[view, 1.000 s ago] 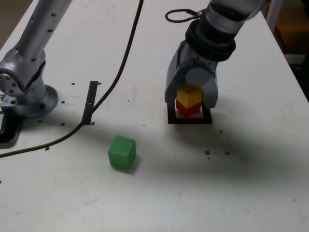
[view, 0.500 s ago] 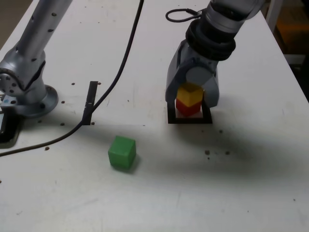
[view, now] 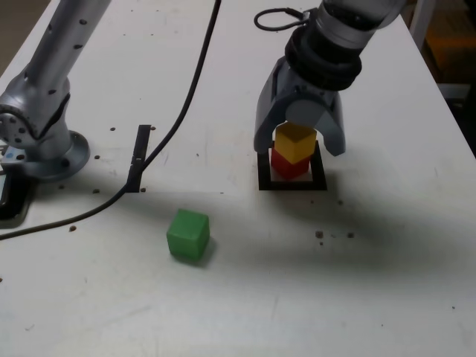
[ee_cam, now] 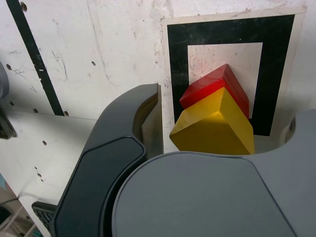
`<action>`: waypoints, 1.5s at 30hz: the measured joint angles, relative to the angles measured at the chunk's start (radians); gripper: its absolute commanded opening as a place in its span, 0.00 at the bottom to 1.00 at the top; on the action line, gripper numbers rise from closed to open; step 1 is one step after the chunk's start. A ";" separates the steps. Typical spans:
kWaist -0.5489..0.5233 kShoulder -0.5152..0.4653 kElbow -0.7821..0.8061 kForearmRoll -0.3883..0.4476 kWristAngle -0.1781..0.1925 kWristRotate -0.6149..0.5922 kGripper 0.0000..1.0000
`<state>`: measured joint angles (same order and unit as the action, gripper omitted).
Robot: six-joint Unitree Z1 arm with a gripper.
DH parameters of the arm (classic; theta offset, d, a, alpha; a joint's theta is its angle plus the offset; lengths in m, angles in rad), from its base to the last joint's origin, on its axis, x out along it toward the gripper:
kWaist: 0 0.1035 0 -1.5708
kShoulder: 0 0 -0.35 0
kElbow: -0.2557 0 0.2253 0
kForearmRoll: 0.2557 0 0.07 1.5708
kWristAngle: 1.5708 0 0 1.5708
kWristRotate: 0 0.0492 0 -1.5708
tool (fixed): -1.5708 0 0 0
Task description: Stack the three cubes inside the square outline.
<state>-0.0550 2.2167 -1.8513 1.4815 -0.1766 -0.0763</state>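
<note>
A matte yellow cube is being carried on a red cube, both sitting inside the black square outline right of centre in the exterior view, the top one twisted a bit off the lower one's edges. The grey gripper is being held over the pair with its curved, smooth plastic jaws spread apart, one on each side and clear of the yellow faces. The green cube is being left alone lower left of centre on the scuffed, speckled white table, well apart from the stack. A thin black strip is lying flat further left.
</note>
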 measured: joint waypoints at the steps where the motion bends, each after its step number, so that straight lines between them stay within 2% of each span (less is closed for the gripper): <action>1: 0.000 -0.005 0.000 0.003 0.005 -0.005 1.00; 7: -0.010 -0.079 -0.006 0.031 0.056 -0.037 1.00; 14: -0.063 -0.223 -0.010 0.081 0.153 -0.082 1.00; 18: -0.118 -0.313 0.047 0.087 0.162 -0.141 1.00; 23: -0.215 -0.387 0.107 0.103 0.132 -0.198 1.00; 26: -0.288 -0.395 0.123 0.120 0.099 -0.266 1.00; 33: -0.430 -0.407 0.135 0.123 0.064 -0.406 0.99; 38: -0.460 -0.408 0.204 0.104 -0.037 -0.409 0.98; 41: -0.489 -0.415 0.284 0.062 -0.129 -0.409 0.98; 45: -0.518 -0.416 0.362 -0.006 -0.197 -0.409 0.99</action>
<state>-0.5728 1.8005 -1.4892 1.4754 -0.3739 -0.4850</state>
